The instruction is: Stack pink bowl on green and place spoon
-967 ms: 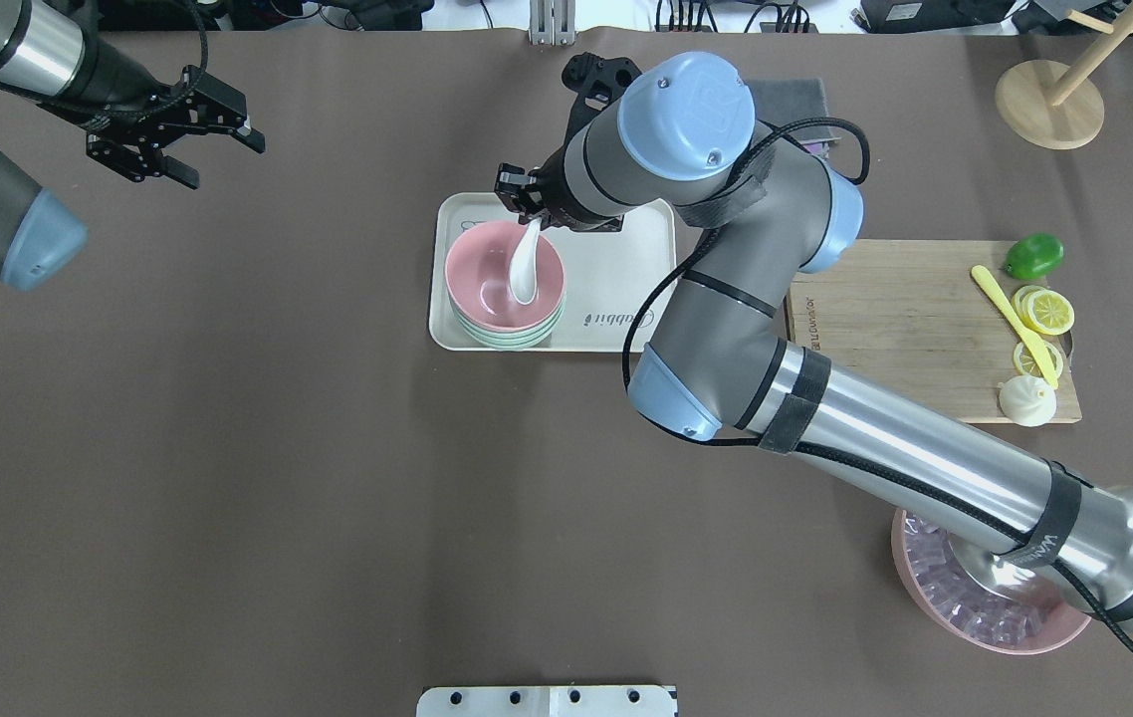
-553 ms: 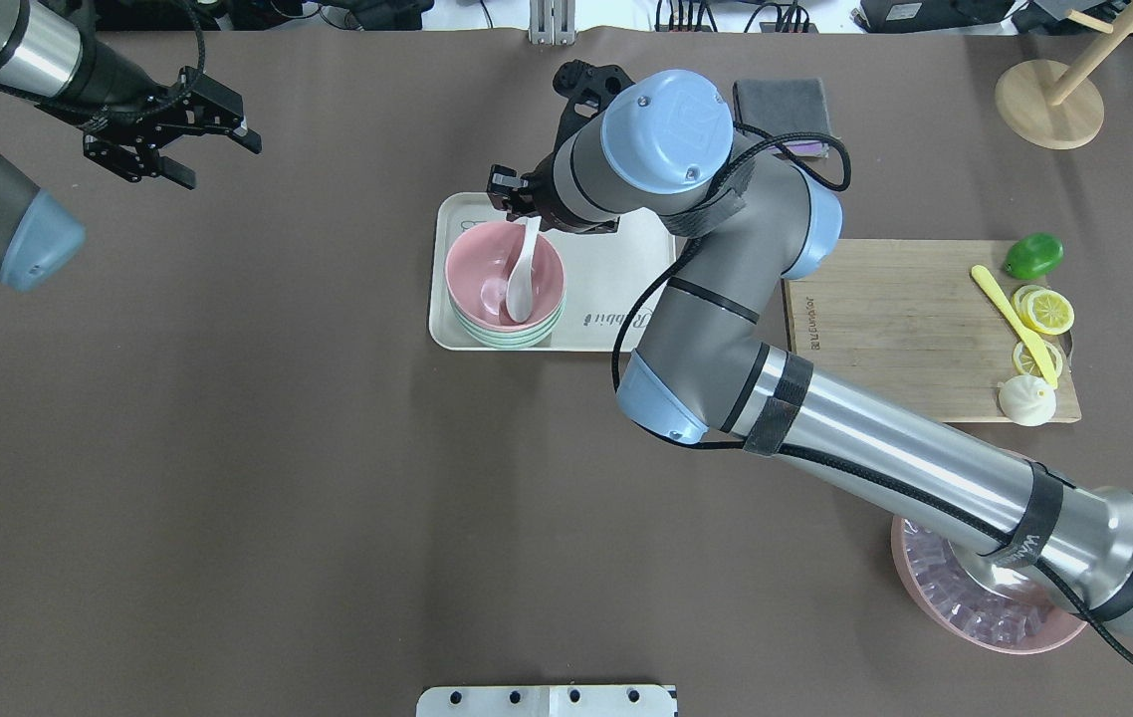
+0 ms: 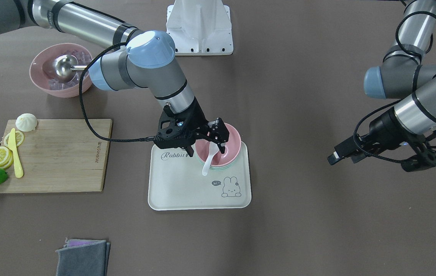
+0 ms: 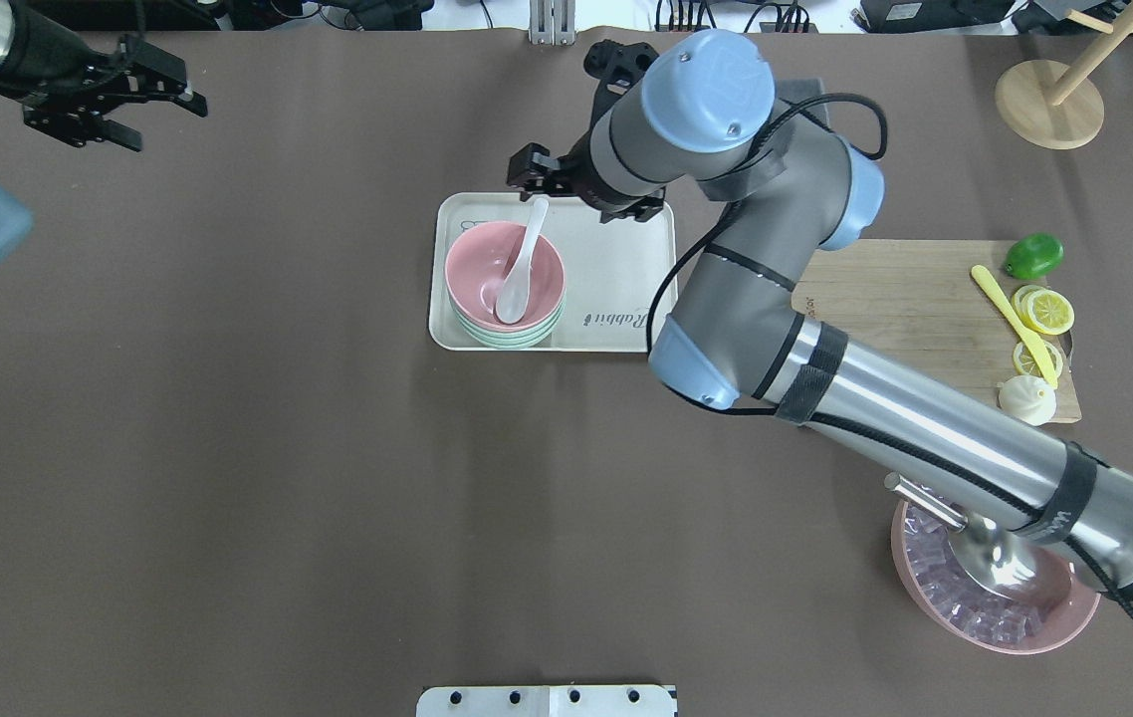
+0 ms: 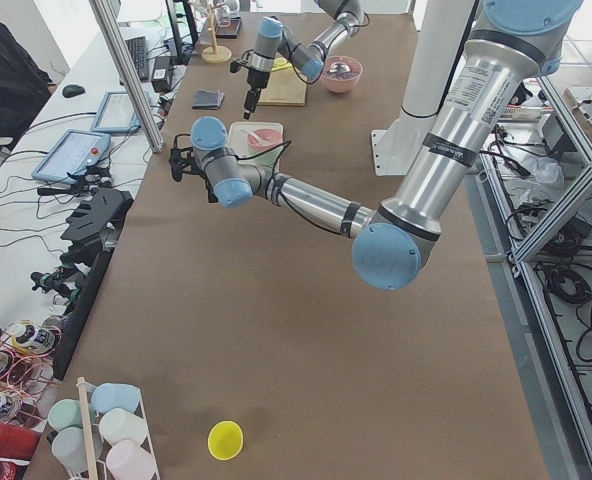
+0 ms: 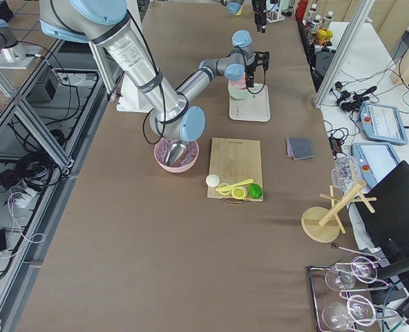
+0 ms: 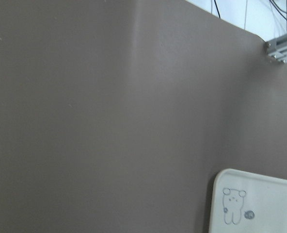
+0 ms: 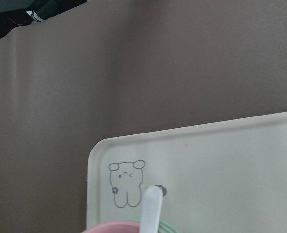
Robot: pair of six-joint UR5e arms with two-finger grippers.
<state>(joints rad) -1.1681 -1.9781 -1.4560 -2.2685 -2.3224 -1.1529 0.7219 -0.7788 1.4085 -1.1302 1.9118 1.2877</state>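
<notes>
Pink bowl [image 4: 482, 259] sits nested on green [image 4: 519, 340], stack on tray [image 4: 616, 254] mid-counter. Spoon [image 4: 524, 257] lies in pink bowl: scoop down inside, handle leaning over far rim, free of any grip. Right gripper [image 4: 542, 184] hovers just beyond handle tip, jaws look parted, holding nothing. Left gripper [image 4: 163, 119] spread wide, empty, well apart at far corner. Judgement: both steps look done. Next move: lift right arm clear without clipping handle.

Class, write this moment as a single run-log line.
pink bowl: on green bowls, on tray | spoon: in pink bowl, ungripped | right gripper: open, over tray edge | left gripper: open, far off
</notes>
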